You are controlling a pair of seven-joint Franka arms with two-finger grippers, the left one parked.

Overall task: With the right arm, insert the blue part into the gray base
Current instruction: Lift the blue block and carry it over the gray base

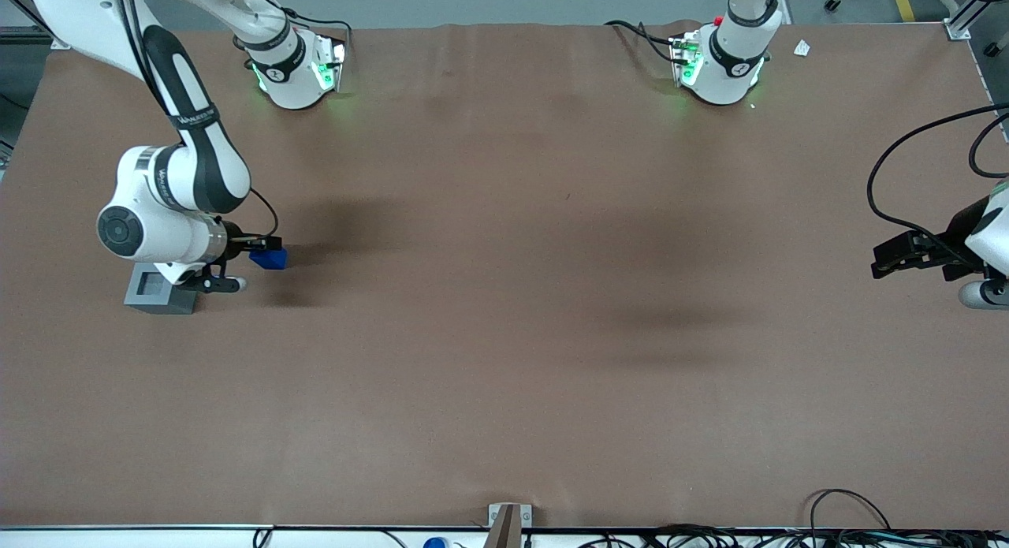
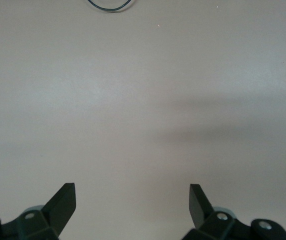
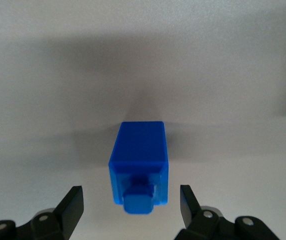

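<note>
The gripper (image 3: pixel 131 206) hangs wide open and empty with the blue part (image 3: pixel 139 162) standing between its fingertips, stepped end toward it, so centre, descend and close squarely; the gray base (image 1: pixel 160 289) sits just beside the wrist.

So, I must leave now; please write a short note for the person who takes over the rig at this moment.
Gripper: open, low over the table, jaws on either side of the blue part, not closed on it.
Blue part: stands upright on the table, narrow stepped end toward the gripper.
Gray base: beside the blue part, at the working arm's end, recess up and empty.
Done: approach to the part.
Left: grasp, lift, carry to the base, insert.
</note>
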